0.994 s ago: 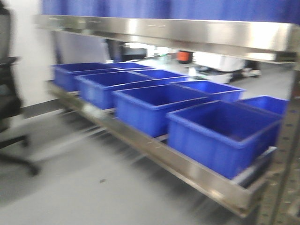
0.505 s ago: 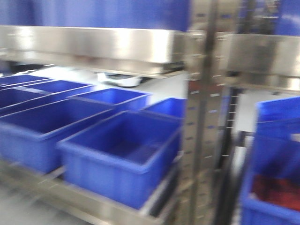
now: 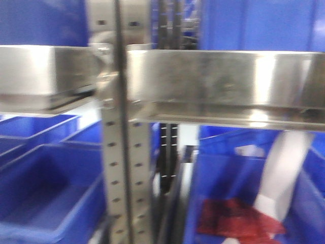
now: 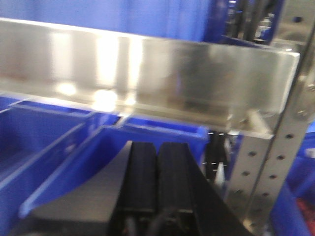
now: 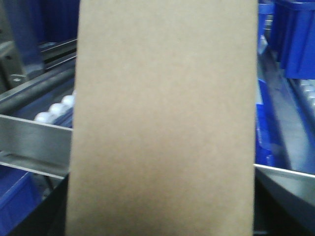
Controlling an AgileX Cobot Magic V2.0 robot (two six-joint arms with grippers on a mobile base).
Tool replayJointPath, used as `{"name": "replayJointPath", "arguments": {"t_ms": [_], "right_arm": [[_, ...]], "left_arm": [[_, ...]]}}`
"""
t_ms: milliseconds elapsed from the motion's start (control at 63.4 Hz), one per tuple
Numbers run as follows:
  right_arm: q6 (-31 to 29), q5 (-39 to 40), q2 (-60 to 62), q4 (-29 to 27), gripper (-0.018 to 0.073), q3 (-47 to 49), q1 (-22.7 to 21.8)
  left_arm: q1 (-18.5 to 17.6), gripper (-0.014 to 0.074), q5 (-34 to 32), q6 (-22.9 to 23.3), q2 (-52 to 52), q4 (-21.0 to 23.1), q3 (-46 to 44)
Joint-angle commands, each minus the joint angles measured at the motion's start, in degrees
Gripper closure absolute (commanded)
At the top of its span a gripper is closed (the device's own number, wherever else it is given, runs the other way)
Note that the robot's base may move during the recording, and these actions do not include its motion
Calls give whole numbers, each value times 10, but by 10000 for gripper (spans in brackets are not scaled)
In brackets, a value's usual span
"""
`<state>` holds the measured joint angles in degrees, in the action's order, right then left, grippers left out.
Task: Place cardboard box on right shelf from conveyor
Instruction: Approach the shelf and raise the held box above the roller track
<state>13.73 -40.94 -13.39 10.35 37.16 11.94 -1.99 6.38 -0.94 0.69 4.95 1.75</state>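
Front view: the right shelf (image 3: 223, 81) stands close ahead, right of a perforated upright (image 3: 119, 168); no box or hand shows.

Left wrist view: the left hand (image 4: 157, 152) is closed on nothing.

Right wrist view: the cardboard box (image 5: 162, 123) fills the frame, its long axis pointing away over a steel lip (image 5: 34, 142). The right hand is hidden, so its grip cannot be told; it likely carries the box.

Warehouse-type storage area; stainless rack shelf (image 3: 218, 81); grey perforated upright (image 3: 119, 168); blue plastic bins (image 3: 81, 203) side by side.
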Motion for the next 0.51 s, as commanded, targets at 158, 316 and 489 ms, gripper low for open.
{"name": "replayJointPath", "arguments": {"t_ms": [158,316,489], "right_arm": [[-6,57,-10,10,364,16,-3],[-6,57,-10,10,364,16,-3],[-6,57,-10,10,364,16,-3]], "left_arm": [[-3,715,-48,3,7,3,-2],[-3,715,-48,3,7,3,-2],[-3,715,-48,3,7,3,-2]]}}
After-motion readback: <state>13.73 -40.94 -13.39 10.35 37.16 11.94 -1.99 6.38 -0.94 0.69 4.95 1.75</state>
